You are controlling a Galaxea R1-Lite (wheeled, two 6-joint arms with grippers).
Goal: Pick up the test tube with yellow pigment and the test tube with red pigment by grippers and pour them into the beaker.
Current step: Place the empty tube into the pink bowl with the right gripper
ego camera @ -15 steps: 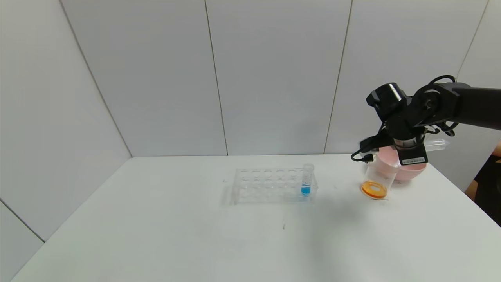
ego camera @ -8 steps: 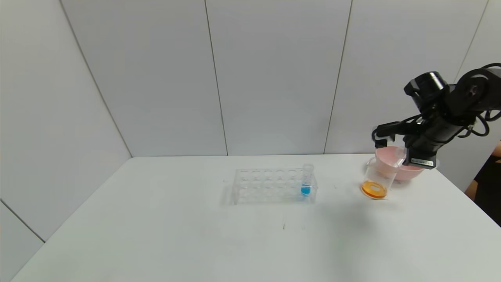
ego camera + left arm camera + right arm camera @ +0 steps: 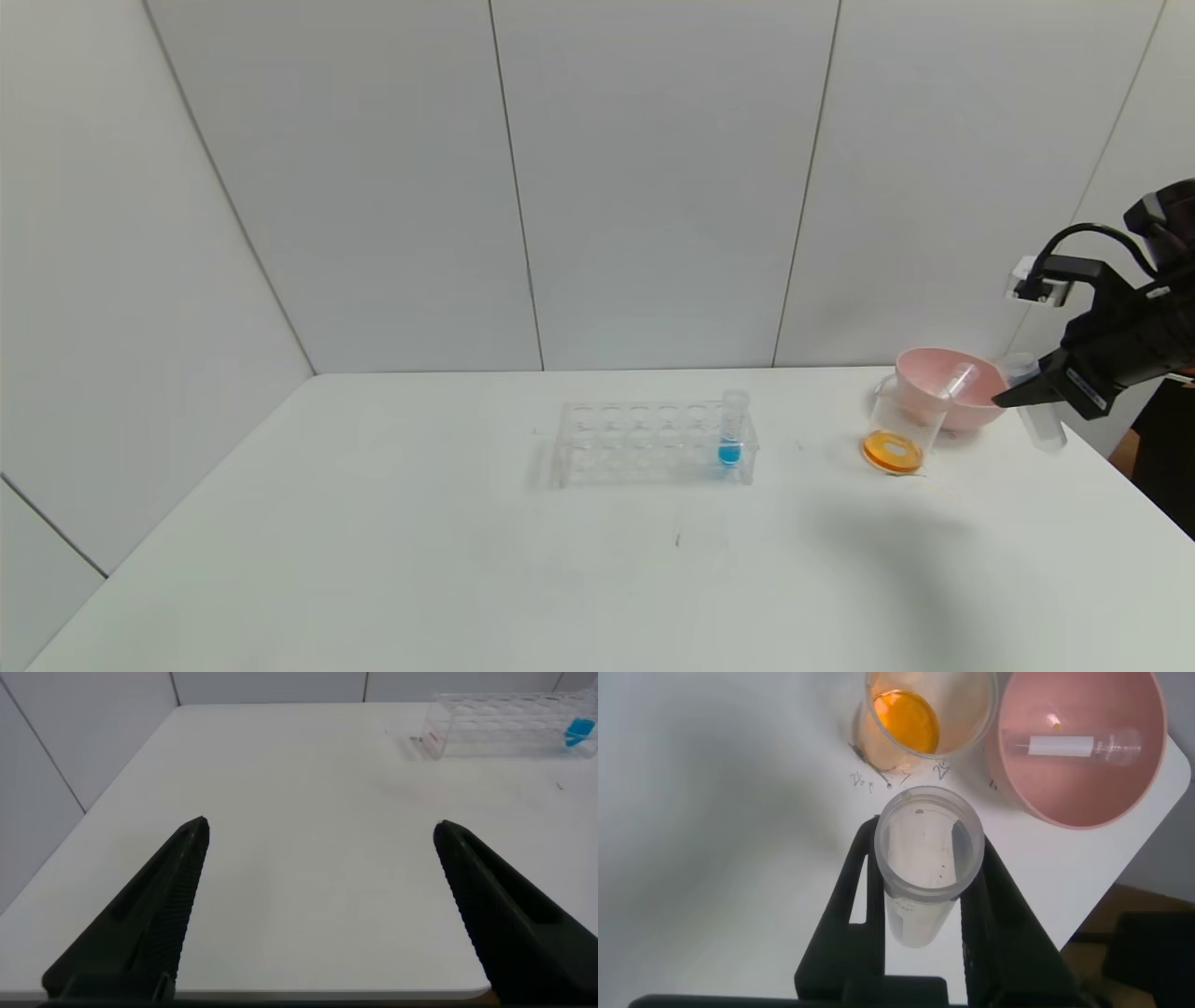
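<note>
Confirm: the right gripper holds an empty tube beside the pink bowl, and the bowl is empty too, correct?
Not quite. The right gripper does hold an empty tube beside the pink bowl, but the bowl already holds another empty tube lying inside; the right wrist view shows it.

Lighting even, bright, diffuse from overhead. Soft broad shadow on my table [image 3: 597, 560] at about 4 o'clock in the head view. Wall panel lines bow toward the edges there. In my right wrist view the tube [image 3: 926, 859] is slightly soft; small glint in the pink bowl [image 3: 1083, 803].
</note>
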